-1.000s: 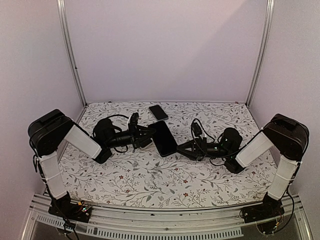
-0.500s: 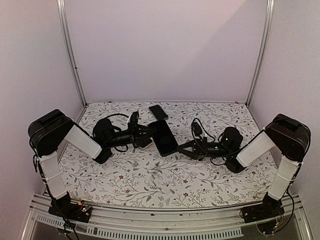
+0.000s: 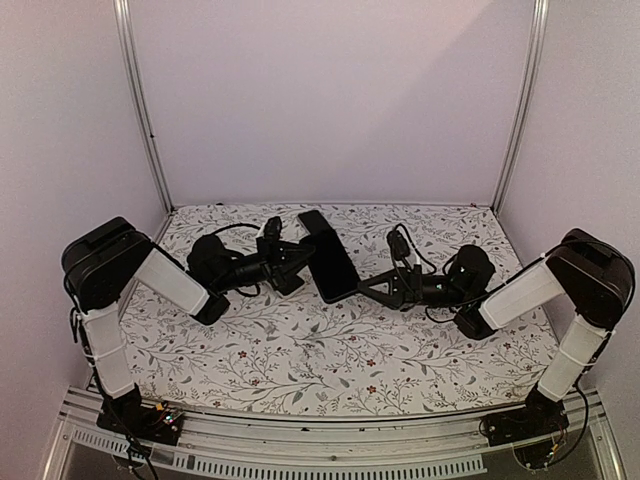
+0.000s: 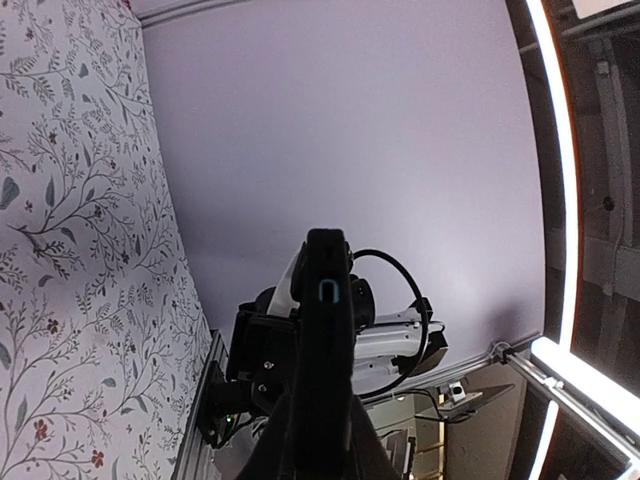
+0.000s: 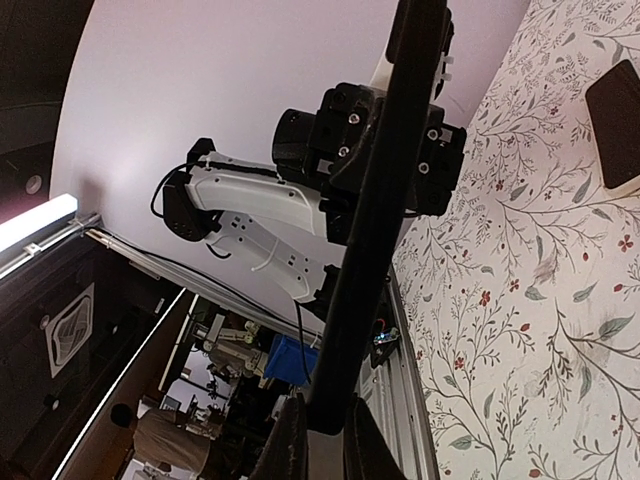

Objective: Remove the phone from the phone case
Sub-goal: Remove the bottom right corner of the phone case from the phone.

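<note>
We see a table (image 3: 300,350) whose whole top is white, printed with grey-green leafy sprigs and small dark-red flowers, the same pattern showing in all three views. In the right wrist view we find one dark flat slab (image 5: 618,125) with rounded corners lying flat on that top, partly cut off by the picture's right edge. Whether it is a phone or a case we cannot tell from here.

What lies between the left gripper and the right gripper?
Only the phone case: the left gripper and right gripper each grip one of its edges. The top external view shows this.
</note>
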You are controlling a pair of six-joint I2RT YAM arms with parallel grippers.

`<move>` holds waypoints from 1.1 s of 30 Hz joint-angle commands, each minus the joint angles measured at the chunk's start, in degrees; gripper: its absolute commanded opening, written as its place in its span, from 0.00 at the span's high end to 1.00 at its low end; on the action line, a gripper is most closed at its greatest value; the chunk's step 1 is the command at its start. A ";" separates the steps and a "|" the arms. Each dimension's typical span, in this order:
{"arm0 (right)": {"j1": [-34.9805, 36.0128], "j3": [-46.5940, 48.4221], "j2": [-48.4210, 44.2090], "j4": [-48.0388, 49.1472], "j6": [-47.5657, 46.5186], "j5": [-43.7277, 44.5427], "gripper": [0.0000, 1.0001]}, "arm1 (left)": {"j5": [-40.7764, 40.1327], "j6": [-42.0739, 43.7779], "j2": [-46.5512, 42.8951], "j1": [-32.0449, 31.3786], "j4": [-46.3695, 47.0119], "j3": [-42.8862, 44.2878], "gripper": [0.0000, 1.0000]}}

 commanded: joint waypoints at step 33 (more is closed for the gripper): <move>0.33 3.94 -7.35 -1.66 -6.81 -0.56 0.89 | 0.10 -14.15 1.84 -4.96 14.68 5.29 1.00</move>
